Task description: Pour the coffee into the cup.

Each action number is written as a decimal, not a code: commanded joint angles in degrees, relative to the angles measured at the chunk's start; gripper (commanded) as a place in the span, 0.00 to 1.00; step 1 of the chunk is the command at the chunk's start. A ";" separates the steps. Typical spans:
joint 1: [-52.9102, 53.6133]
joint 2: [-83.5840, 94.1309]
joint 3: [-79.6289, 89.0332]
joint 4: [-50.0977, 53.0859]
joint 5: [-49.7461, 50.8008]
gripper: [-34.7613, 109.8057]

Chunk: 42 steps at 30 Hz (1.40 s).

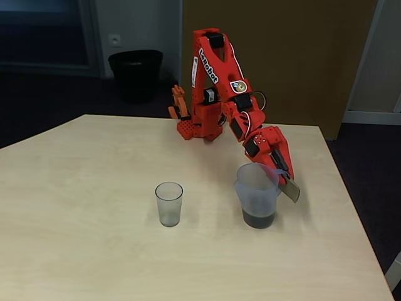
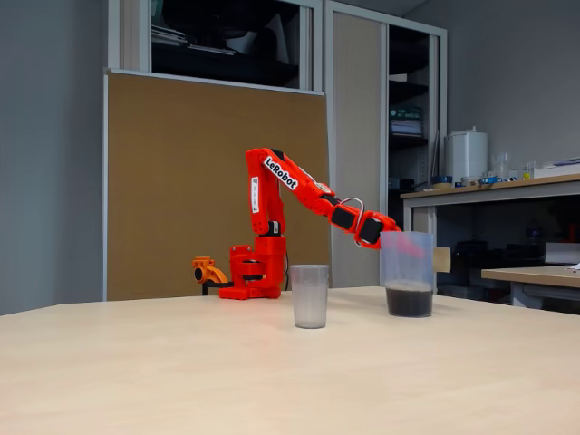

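The jug stands upright on the bench, translucent grey-blue, with the coffee lying as a dark band in its bottom quarter or so. The gripper is at the jug's upper right side in a fixed view, its fingers reaching down beside the rim where a flat handle tab seems to sit; whether they are apart or clamped on that tab I cannot tell, since the jug wall and the arm hide the contact in both fixed views. The cup, clear and apparently empty, stands well to the left of the fingers, apart from the jug, with bare bench between. By my judgement the jug is thin plastic and light, so the low liquid carries most of the weight; the wall would likely flex and feel slick under a squeeze. The stiff tab near the rim looks the better hold, though a grip so high lets the body swing and the coffee slosh on tilting.
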<state>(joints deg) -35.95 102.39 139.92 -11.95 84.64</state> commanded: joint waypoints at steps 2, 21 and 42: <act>0.53 5.45 -3.52 2.81 1.76 0.24; 9.49 5.62 -15.47 19.16 7.03 0.24; 11.87 17.23 -10.02 25.31 24.26 0.24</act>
<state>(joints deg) -24.43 114.17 129.20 11.78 107.67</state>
